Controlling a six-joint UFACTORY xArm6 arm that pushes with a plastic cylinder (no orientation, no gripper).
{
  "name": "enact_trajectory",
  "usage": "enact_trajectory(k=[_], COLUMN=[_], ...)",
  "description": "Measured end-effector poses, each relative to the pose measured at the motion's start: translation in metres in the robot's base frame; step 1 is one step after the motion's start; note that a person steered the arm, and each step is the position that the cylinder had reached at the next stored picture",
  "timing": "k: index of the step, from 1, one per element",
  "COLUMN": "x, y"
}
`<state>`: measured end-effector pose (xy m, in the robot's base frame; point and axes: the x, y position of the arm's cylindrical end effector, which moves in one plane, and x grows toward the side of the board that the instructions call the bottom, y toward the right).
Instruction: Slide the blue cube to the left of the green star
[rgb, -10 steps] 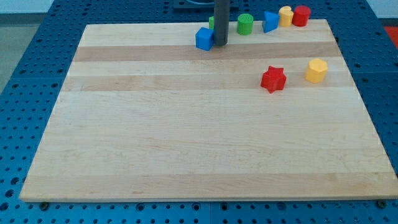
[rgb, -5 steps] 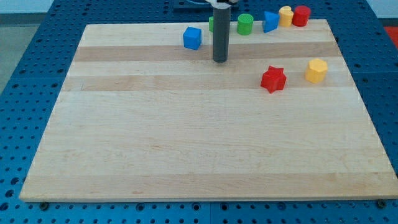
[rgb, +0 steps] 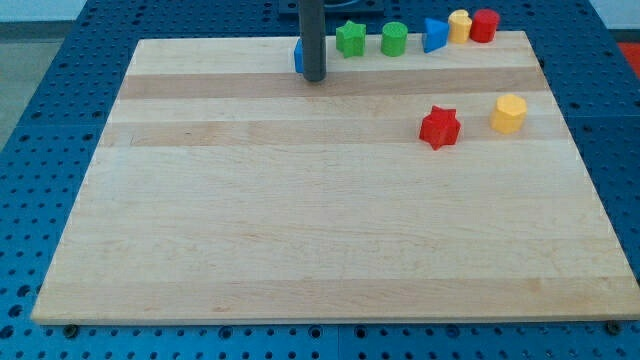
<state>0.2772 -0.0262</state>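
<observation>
A blue cube (rgb: 298, 55) is sitting near the view's top edge of a pale wooden board (rgb: 300, 220), a little left of the board's middle line. Only a thin sliver of the cube is showing, because the dark rod is standing right in front of it and covering most of it. My tip (rgb: 314, 77) is resting on the board just below and slightly to the right of that blue sliver; whether it is touching the cube cannot be told. The arm is carrying no claw, only this straight rod, so nothing is being held.

Just to the view's right of the rod, a green star (rgb: 351, 38) is lying close to the board's top edge, so the blue cube is sitting on the star's left with the rod between them. Continuing rightward along the same top row, a green cylinder (rgb: 394, 39) is standing near the star, then a blue wedge-like block (rgb: 434, 35), then a yellow block (rgb: 459, 25) and a red block (rgb: 484, 25) just beside each other at the top right corner.

Lower down on the view's right, a red star (rgb: 439, 127) and a yellow block with flat sides (rgb: 509, 113) are lying near each other, well apart from the top row.

The board is resting on a blue perforated table (rgb: 40, 120).
</observation>
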Motion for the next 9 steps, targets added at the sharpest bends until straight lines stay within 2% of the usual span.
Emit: enact_trajectory(k=[2, 4, 6, 7, 8, 9], x=[-0.005, -0.042, -0.043, 0.012, 0.063, 0.045], y=[0.0, 0.0, 0.0, 0.001, 0.037, 0.089])
